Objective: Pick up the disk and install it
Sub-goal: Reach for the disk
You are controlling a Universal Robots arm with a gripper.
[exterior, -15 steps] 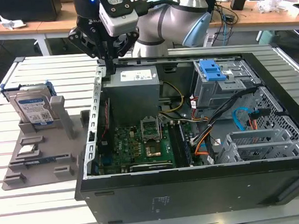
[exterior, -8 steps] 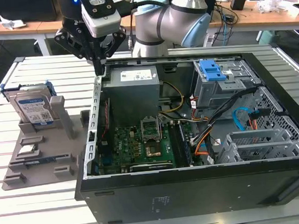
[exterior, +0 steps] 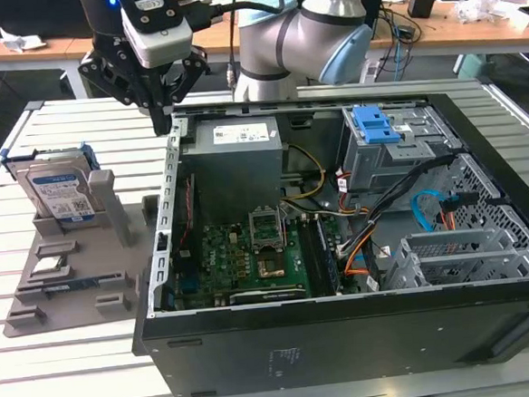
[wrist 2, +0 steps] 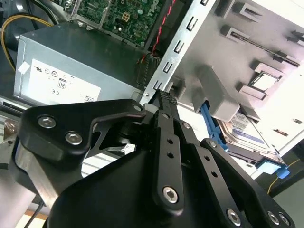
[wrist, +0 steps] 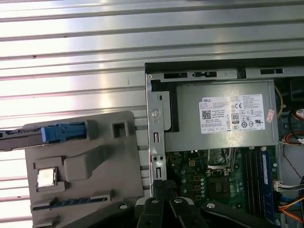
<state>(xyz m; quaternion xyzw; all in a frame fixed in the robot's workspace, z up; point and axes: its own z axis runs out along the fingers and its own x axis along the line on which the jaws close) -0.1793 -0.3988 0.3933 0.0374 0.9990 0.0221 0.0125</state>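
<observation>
**Tool at the case corner, disk not yet taken**
From the exterior view's left: the disk [exterior: 60,193] stands on edge in a grey holder [exterior: 71,289] on the desk [exterior: 69,394], label facing the camera, its upper edge running square to the nearest wall of the computer case [exterior: 348,347]; the tool [exterior: 160,127], clenched on nothing, hangs at that wall's far corner, so the disk lies to the exterior view's left of it, lower and apart; the blue-latched drive cage [exterior: 378,131] sits further right

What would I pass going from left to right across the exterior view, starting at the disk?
the disk → the gripper → the power supply → the blue-latched drive cage
</observation>
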